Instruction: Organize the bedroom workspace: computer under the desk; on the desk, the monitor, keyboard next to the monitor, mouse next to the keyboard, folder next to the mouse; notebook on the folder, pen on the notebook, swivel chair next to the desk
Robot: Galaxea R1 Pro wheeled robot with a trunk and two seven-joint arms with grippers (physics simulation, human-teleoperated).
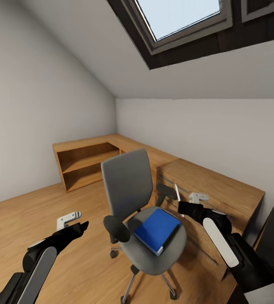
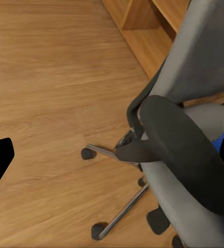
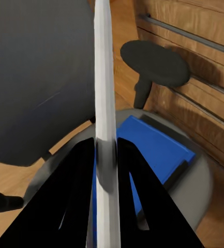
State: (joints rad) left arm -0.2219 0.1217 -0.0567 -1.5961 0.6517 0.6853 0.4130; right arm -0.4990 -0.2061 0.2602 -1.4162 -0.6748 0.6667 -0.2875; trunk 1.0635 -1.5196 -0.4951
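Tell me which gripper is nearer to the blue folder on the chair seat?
The right gripper, shut on the pen, hangs beside the folder. The left gripper is farther, beyond the swivel chair's armrest.

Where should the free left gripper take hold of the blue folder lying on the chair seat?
Grip the folder by its front edge on the swivel chair seat, coming from the open front. It lies flat, hemmed by the backrest and armrests. The right gripper is nearest that side.

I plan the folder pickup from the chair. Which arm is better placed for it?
Probably left. The left gripper hovers free beside the swivel chair; the right gripper, though nearer the folder, already grips the pen.
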